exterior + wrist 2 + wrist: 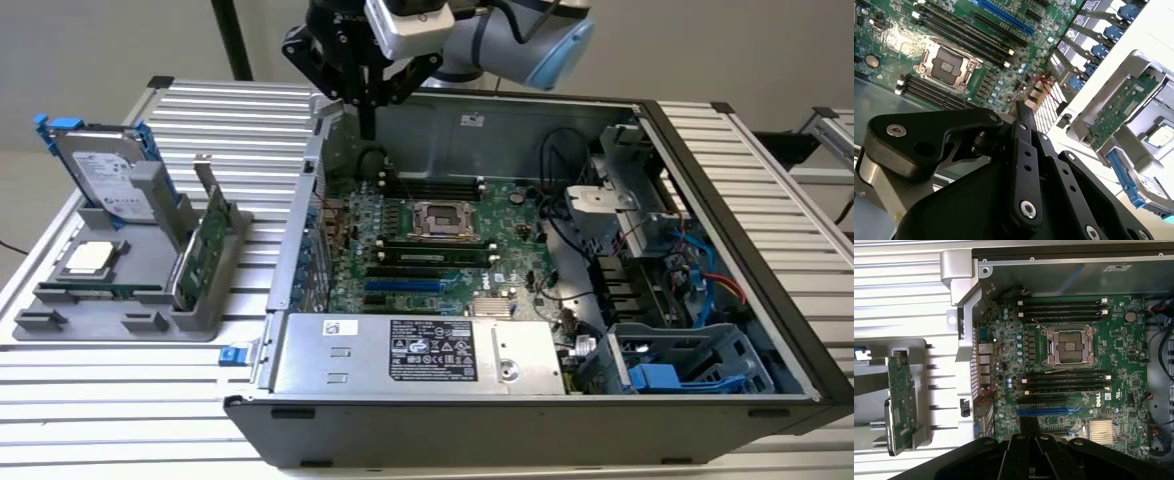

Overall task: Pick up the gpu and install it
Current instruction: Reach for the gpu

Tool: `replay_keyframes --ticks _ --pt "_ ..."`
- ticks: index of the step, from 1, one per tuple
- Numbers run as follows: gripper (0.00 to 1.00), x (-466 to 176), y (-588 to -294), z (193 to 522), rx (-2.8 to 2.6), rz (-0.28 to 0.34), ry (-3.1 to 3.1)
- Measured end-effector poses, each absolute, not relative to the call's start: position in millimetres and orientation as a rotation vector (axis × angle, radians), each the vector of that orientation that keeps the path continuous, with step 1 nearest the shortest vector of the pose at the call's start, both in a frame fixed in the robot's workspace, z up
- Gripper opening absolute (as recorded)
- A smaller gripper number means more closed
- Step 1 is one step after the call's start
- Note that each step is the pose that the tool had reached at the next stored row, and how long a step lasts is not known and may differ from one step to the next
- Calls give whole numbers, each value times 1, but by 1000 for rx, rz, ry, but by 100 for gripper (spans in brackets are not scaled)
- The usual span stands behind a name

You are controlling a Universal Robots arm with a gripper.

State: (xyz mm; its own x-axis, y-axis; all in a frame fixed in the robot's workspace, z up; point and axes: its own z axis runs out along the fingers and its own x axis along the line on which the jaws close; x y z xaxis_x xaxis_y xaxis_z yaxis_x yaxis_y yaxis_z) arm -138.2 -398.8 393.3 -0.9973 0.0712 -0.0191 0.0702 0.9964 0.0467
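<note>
Above the open computer case (pixel 534 135), near its far wall, the pincer (pixel 366 118) hangs with its fingers drawn together into one narrow tip. It looks closed on nothing, though the second wrist view (pixel 1022 109) shows the tips too obliquely to be certain.

The gpu (pixel 202 248) is well apart from the pincer, lower and toward the exterior view's left. It stands on edge in a slot of the grey holder (pixel 80 325), outside the case.

The step in hand looks like the reach for the card. To do it well, the fingers should likely part before descending and line up with the board's thin upper edge. They should also stay off the metal bracket end and the holder's walls.

The holder also carries a hard drive (pixel 107 178) in a blue frame, farther from the pincer than the gpu, and a small square CPU chip (pixel 87 258) lying flat.

Directly below the pincer, the case holds the motherboard (pixel 441 262) with its CPU socket (pixel 441 218) empty. Nearer the camera sits the power supply (pixel 414 350).
</note>
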Motion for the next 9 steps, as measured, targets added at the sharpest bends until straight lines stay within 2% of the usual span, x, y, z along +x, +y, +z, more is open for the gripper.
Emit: replay_keyframes --ticks 9 --pt "0 -152 -399 393 110 72 3118"
